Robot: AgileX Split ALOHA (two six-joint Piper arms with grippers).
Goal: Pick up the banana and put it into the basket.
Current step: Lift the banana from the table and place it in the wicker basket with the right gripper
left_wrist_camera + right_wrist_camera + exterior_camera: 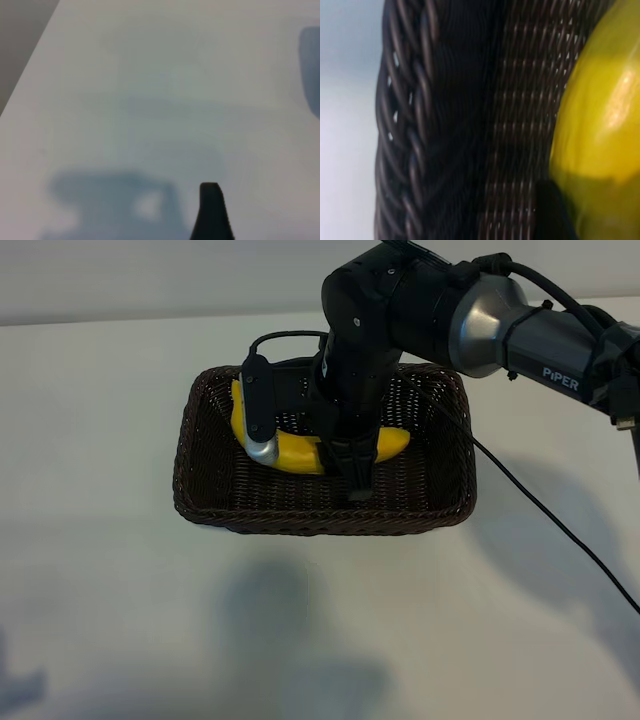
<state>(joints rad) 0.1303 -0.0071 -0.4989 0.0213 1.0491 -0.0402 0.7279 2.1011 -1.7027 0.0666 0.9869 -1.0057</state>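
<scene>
The yellow banana [295, 452] lies low inside the dark brown woven basket [320, 522], toward its far side. My right gripper [352, 468] reaches straight down into the basket and is shut on the banana's middle. One black finger [357, 482] stands in front of the fruit, and the other is hidden behind it. In the right wrist view the banana [600, 125] fills one side, a dark finger [552, 215] rests against it, and the basket's braided wall [445, 125] runs beside it. The left wrist view shows one black finger [211, 210] of my open left gripper over bare table.
The basket stands on a white table [100, 590]. The right arm's thick body [480, 320] comes in from the far right over the basket. A thin black cable [540, 510] trails across the table to the right of the basket.
</scene>
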